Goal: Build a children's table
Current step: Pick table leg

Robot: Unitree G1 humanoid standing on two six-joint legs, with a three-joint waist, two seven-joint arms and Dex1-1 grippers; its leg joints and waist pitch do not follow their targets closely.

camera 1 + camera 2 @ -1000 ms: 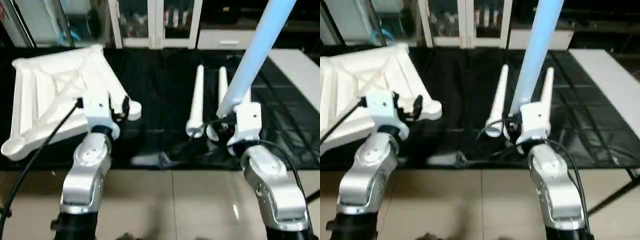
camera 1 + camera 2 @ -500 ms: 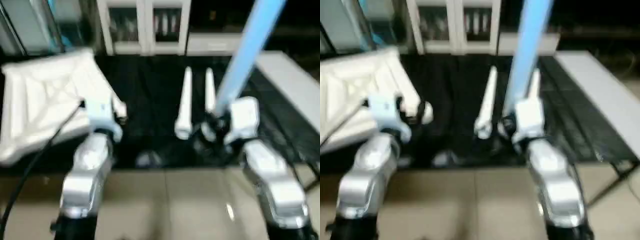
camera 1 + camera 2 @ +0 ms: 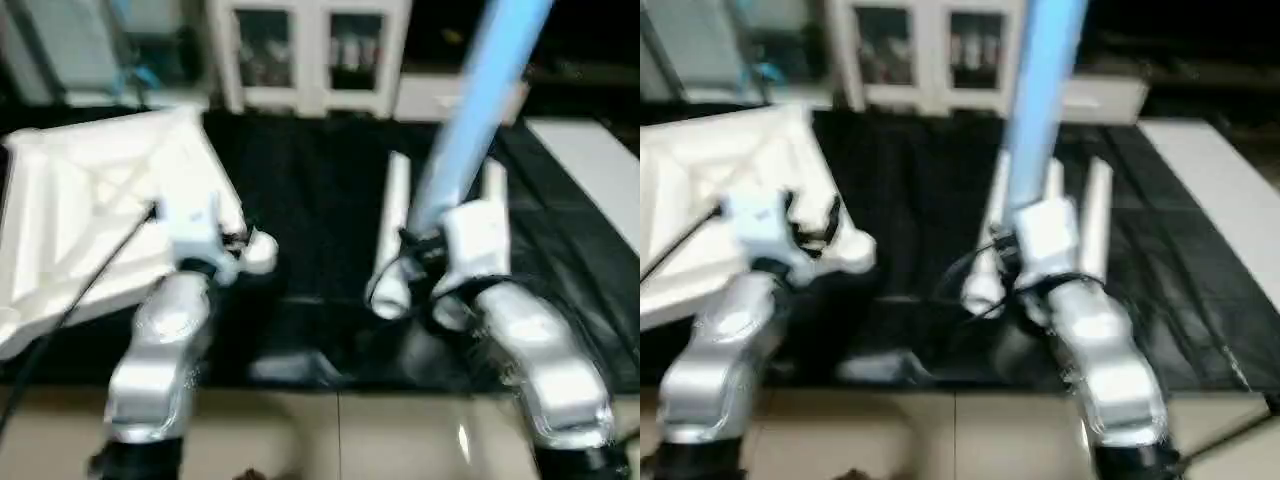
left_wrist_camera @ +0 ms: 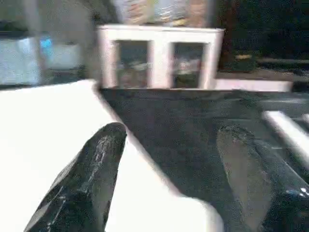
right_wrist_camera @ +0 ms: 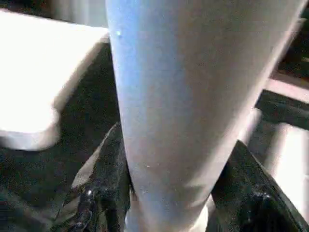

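Head camera, left eye: frame is soft, edges smeared. I see the tabletop [image 3: 95, 215] lying ribbed side up on the black work table [image 3: 310, 210], at my left; its near left corner is cut off by the picture edge and its near right corner socket sits just behind my left gripper [image 3: 245, 245]. The fingertips there are too blurred to separate. My right gripper [image 3: 425, 255] carries one held leg [image 3: 480, 95] that rises steeply and leaves the frame at the top, so its far end is unseen. Behind it lie two loose legs [image 3: 392, 235] side by side on the black cover; the right one is largely masked by my right wrist.

Right eye: here I count three loose legs around the held one, one left of it and two right of it, the middle one a thin sliver. That gives four legs and one tabletop. A white cabinet [image 3: 915, 55] with glass doors stands behind the table.

Left wrist camera: two black fingers [image 4: 82, 183] stand well apart with nothing between them; the tabletop edge runs under them.

Right wrist camera: the held leg fills the gap, both black fingers [image 5: 104, 188] pressed on its sides. Grip closed on the leg.
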